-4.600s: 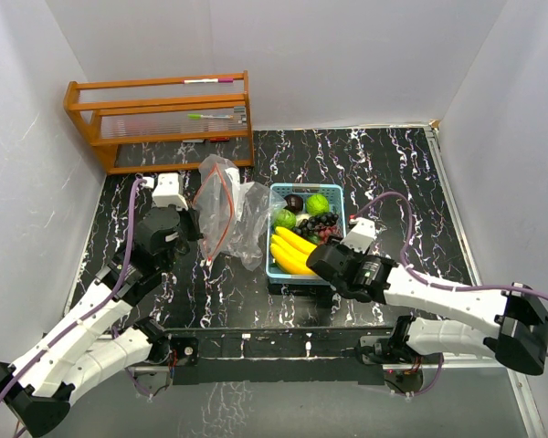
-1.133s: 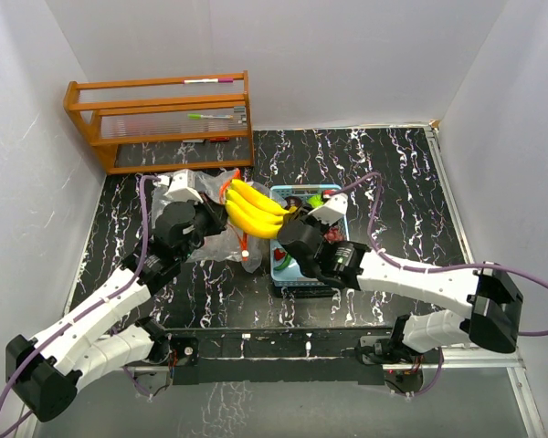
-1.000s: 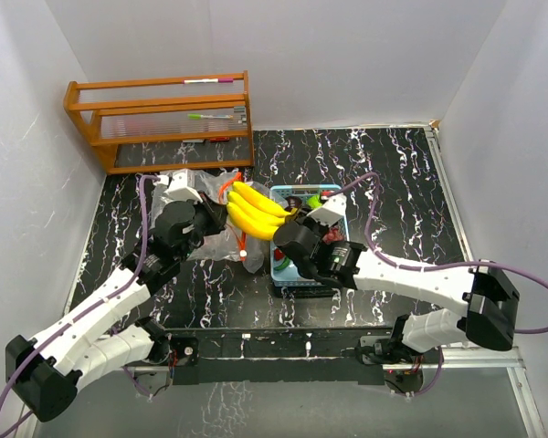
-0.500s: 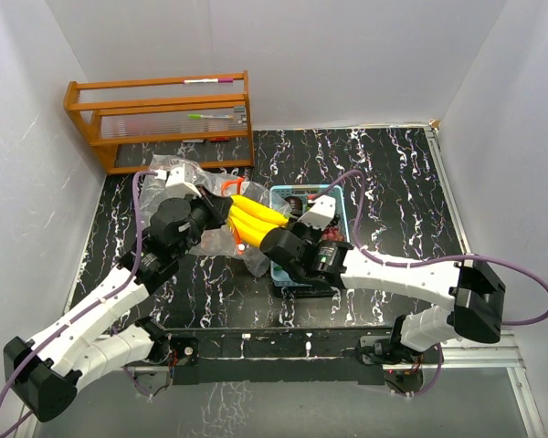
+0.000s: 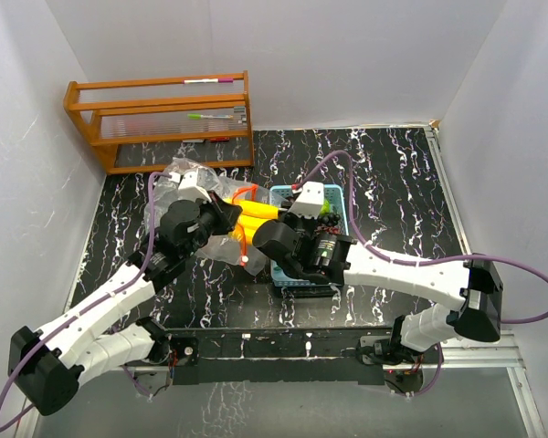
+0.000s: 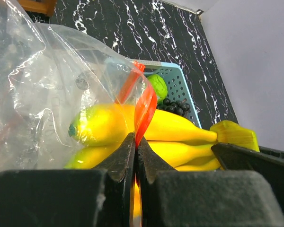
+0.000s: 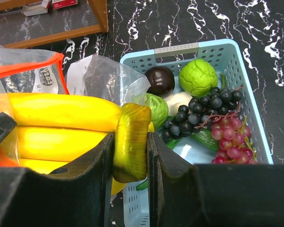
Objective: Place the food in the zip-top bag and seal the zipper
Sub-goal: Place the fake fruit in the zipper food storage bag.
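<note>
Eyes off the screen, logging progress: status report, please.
Left fingers shut on zipper, holding bag open. Right fingers shut on bananas, partway into bag. Other food in basket. Nothing blocking.

On the table (image 5: pixel 393 173): zip-top bag (image 6: pixel 42 80) at left, basket (image 7: pixel 177 48) just right of it, rack (image 5: pixel 160 119) behind, against the wall. Partway inside the bag's mouth: banana bunch (image 7: pixel 57 123), stem end pinched in the right gripper (image 7: pixel 131 142). In the basket, grapes (image 7: pixel 232 142) near right, round fruits (image 7: pixel 198 77) behind them.
</note>
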Robot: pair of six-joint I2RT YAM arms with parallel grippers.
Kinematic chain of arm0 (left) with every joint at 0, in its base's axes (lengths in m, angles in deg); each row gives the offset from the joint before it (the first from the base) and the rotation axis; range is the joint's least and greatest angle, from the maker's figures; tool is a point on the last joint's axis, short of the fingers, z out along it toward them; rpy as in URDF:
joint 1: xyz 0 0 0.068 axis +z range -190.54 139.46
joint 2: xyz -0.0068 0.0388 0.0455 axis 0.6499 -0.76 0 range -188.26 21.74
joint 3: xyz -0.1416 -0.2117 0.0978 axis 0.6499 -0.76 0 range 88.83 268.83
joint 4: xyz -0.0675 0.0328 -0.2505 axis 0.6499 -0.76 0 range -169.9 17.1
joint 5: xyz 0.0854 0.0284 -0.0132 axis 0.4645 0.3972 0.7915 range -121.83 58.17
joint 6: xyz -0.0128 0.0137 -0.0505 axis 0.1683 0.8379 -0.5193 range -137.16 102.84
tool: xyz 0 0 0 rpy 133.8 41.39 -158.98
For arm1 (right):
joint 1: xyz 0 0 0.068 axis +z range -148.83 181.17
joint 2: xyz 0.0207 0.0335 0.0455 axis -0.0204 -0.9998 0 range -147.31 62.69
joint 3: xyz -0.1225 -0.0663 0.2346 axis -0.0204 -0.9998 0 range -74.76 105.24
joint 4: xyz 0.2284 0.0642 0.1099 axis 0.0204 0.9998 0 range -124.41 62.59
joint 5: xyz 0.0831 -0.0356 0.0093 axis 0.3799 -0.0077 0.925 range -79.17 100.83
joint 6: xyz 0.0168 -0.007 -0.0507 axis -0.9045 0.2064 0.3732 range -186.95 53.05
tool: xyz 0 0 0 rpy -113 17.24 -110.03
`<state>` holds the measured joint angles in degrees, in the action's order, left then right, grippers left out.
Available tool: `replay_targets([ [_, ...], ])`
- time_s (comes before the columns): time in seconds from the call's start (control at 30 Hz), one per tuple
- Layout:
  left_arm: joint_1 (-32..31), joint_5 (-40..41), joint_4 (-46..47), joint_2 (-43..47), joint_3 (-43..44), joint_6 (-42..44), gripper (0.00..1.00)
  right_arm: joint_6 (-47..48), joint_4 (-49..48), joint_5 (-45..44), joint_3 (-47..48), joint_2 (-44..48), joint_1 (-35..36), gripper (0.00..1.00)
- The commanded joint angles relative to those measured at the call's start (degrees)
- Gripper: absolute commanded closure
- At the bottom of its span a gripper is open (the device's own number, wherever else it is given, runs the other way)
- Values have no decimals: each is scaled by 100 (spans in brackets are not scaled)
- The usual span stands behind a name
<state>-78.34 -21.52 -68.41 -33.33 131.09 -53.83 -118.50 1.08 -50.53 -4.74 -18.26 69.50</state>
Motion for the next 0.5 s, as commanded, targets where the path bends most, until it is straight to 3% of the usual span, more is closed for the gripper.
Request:
replay_targets([
  [0.0, 1, 14, -341, 239, -174, 160, 100, -27, -123, -572, 465, 203, 57, 92],
  [0.2, 1, -500, -81, 159, -234, -171, 100, -45, -284, -650, 554, 126, 53, 92],
  [0.47, -7, -1014, 221, -32, -318, -569, 100, 637, -484, -987, 1528, -660, 54, 92],
])
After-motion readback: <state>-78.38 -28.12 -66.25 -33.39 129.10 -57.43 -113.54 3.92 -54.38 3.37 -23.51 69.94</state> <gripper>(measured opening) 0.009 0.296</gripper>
